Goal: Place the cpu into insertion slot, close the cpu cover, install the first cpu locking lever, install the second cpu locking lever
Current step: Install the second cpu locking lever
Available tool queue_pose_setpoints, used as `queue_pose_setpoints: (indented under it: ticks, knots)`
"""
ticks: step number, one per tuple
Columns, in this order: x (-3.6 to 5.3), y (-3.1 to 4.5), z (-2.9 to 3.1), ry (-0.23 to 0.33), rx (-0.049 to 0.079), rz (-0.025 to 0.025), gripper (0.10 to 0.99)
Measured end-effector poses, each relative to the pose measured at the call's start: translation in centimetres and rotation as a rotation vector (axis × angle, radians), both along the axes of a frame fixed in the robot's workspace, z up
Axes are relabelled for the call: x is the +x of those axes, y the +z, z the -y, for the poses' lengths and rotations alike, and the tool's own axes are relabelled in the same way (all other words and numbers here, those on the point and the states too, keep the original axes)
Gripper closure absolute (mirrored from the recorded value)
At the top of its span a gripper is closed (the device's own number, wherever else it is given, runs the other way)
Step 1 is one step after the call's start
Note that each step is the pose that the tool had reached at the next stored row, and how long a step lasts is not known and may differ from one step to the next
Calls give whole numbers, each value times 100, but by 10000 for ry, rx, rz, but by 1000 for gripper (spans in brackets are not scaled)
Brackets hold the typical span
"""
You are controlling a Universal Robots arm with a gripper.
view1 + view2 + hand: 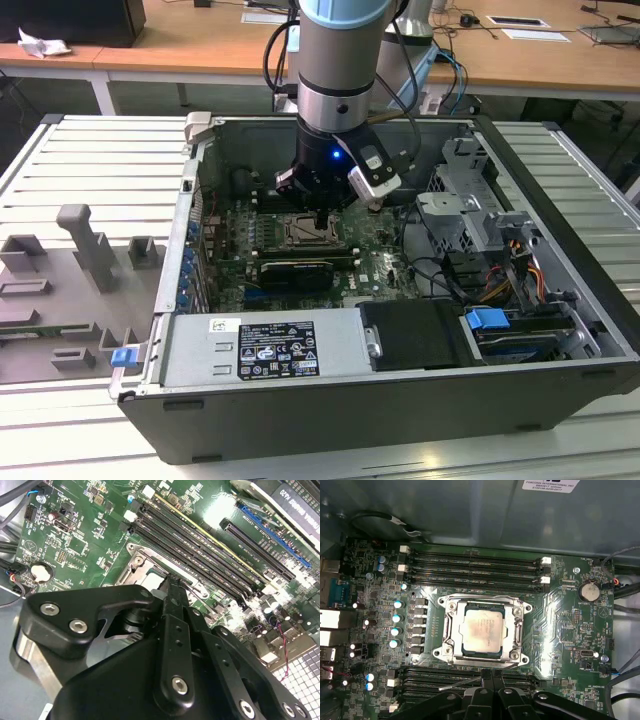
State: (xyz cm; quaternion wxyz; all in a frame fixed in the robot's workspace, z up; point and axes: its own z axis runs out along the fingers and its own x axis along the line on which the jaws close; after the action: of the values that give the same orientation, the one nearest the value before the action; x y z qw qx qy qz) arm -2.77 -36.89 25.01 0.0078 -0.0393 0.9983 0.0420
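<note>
Cover is lying flat over the slot, its square opening framing the cpu, which is sitting seated inside with its pale metal top facing up. The tool is hanging just beside the socket edge that faces the lower bank of memory slots, its fingertips pointing down at the board. In both wrist views the two fingers are appearing pressed together with nothing between them, so the tool is holding no part.

A thin wire lever is running at a slant across that same memory bank, near the tool tip and along the socket's near edge; whether it is latched cannot be told. The lever's long axis is lying roughly parallel to that socket edge, so any push would be travelling along the socket side rather than across it.

Room around the socket is tight: memory slots are flanking it on two opposite sides, a row of capacitors is standing on a third, and the long black card is sitting in front of the tool in the exterior view. The case wall is standing well apart from the socket.
</note>
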Motion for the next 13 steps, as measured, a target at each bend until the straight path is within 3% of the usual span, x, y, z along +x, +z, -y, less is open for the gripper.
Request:
queue_pose_setpoints:
  ticks: [13]
  knots:
    - [-6,-2,1,0,0,0,980]
